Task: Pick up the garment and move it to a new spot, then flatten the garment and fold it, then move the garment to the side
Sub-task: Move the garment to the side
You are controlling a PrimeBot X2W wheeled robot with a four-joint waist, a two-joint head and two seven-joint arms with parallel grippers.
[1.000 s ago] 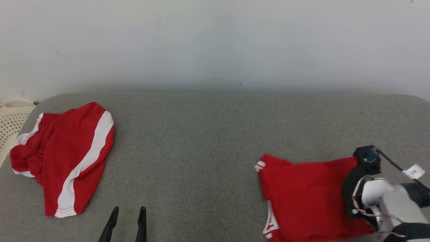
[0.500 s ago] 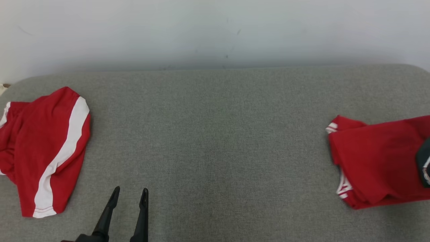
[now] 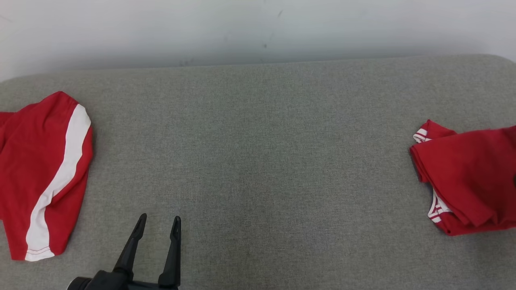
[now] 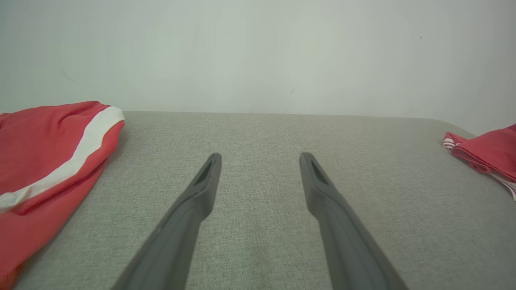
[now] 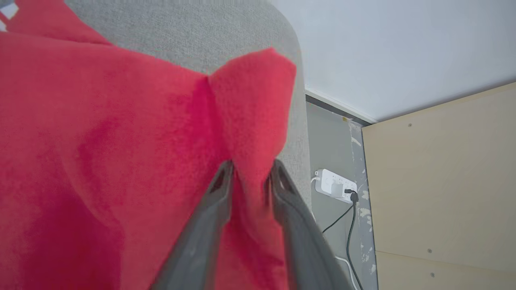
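Garment (image 3: 471,177) is sliding rightward, away from the shorts (image 3: 40,169). Right gripper (image 5: 252,166) is pinching its fold; left gripper (image 3: 159,218) is gaping, empty.

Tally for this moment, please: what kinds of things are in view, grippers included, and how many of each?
Red garments: 2, the white-striped garment and the folded garment
Grippers: 2, the left gripper and the right gripper
Power strip: 1
Total: 5

Head camera looks down on the bench (image 3: 258,141) from behind the left end effector (image 3: 159,218). Left wrist camera skims low, facing the wall (image 4: 258,52), sharing red shorts (image 3: 24,161) leftward and folded red garment (image 3: 471,173) rightward; right wrist camera hugs that garment.
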